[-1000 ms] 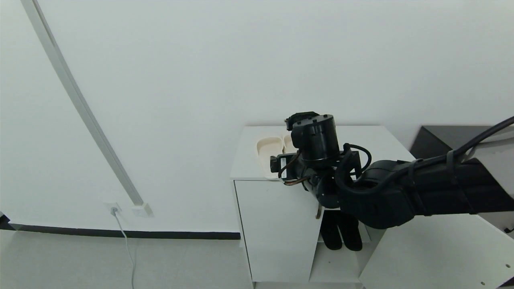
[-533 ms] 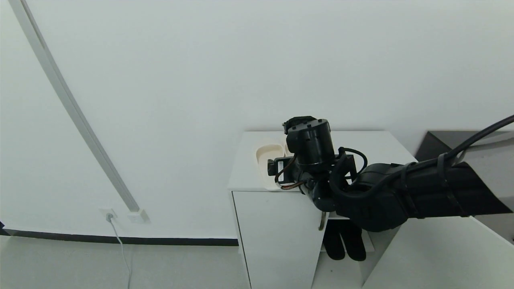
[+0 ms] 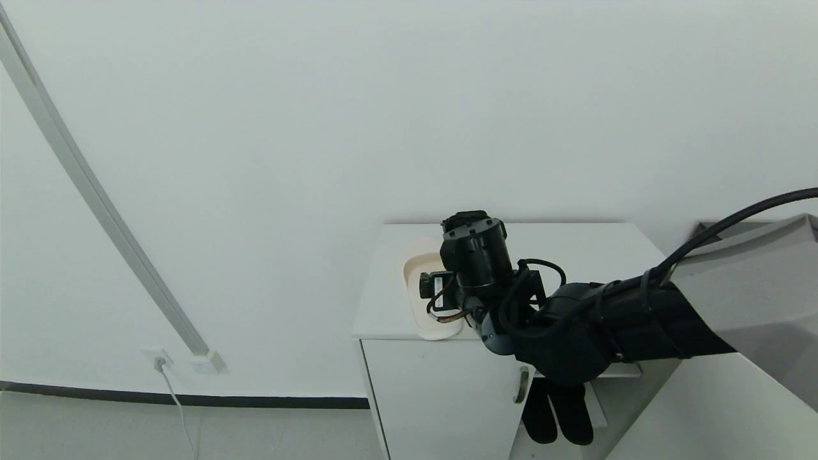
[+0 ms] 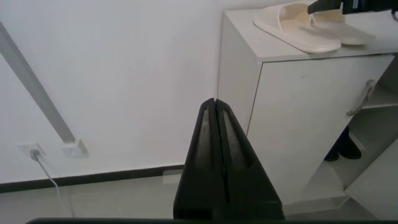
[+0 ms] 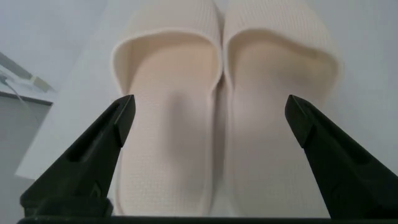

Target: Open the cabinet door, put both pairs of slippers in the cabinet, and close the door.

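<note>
A pair of cream slippers (image 3: 425, 300) lies side by side on top of the white cabinet (image 3: 441, 396), near its left front corner. My right gripper (image 5: 210, 106) hangs open just above them, one finger over each slipper (image 5: 224, 112), not touching. In the head view the right wrist (image 3: 476, 255) covers part of the pair. A pair of black slippers (image 3: 556, 415) sits on a shelf inside the cabinet. My left gripper (image 4: 216, 106) is shut on nothing, at about the height of the cabinet (image 4: 298, 112) top, with the cream pair (image 4: 311, 28) ahead to its right.
The cabinet's right door (image 3: 696, 415) stands swung open at the lower right. Its left door is shut, with a handle (image 3: 523, 385) on its edge. A slanted cable duct (image 3: 96, 191) and a wall socket with a cord (image 3: 156, 361) are on the wall to the left.
The head camera has shifted, so the cabinet sits lower in the picture. Relative to the cabinet, the right wrist has edged slightly left over the cream slippers.
</note>
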{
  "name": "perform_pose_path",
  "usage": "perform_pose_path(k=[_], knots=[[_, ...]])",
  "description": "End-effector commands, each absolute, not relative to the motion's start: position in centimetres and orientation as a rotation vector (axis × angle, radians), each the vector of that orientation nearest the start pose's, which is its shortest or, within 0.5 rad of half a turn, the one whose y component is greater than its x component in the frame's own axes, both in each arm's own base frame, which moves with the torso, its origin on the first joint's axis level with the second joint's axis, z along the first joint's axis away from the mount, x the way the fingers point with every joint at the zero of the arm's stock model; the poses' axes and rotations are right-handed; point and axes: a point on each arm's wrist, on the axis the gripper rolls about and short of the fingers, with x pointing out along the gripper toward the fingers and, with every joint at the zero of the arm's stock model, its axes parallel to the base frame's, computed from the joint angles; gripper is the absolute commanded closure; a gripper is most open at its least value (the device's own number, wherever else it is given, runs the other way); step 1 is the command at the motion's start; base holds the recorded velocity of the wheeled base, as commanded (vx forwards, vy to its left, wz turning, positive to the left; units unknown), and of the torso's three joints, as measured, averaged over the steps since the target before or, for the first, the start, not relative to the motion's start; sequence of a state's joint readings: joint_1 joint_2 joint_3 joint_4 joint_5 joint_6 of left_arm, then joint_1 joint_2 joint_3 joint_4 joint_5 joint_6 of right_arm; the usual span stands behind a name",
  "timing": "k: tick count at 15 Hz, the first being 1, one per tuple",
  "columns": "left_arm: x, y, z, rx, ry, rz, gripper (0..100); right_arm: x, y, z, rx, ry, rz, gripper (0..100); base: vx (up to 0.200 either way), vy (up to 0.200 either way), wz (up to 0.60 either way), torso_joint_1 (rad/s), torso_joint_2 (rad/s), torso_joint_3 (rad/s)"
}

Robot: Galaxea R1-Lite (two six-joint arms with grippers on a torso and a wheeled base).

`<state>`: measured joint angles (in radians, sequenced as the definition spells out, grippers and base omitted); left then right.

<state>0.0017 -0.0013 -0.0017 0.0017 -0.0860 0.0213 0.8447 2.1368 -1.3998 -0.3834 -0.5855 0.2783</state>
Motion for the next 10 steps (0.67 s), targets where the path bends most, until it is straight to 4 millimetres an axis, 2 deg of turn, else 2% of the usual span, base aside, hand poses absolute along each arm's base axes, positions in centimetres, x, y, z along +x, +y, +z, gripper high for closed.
perform_pose_path(k=[1,3,10], knots=[[-2.3,-0.2,7.6,0.02,-0.001,-0.084,100,31.2,32.0,14.0,0.03,0.318,0.205,0,0.0,0.0,0.0,0.0,0.0,0.0],[-2.3,-0.2,7.6,0.02,-0.001,-0.084,100,32.2,32.3,13.7,0.039,0.315,0.22,0,0.0,0.0,0.0,0.0,0.0,0.0],[-2.3,-0.2,7.6,0.02,-0.001,-0.084,100,37.7,33.7,11.9,0.026,0.245,0.176,0,0.0,0.0,0.0,0.0,0.0,0.0]])
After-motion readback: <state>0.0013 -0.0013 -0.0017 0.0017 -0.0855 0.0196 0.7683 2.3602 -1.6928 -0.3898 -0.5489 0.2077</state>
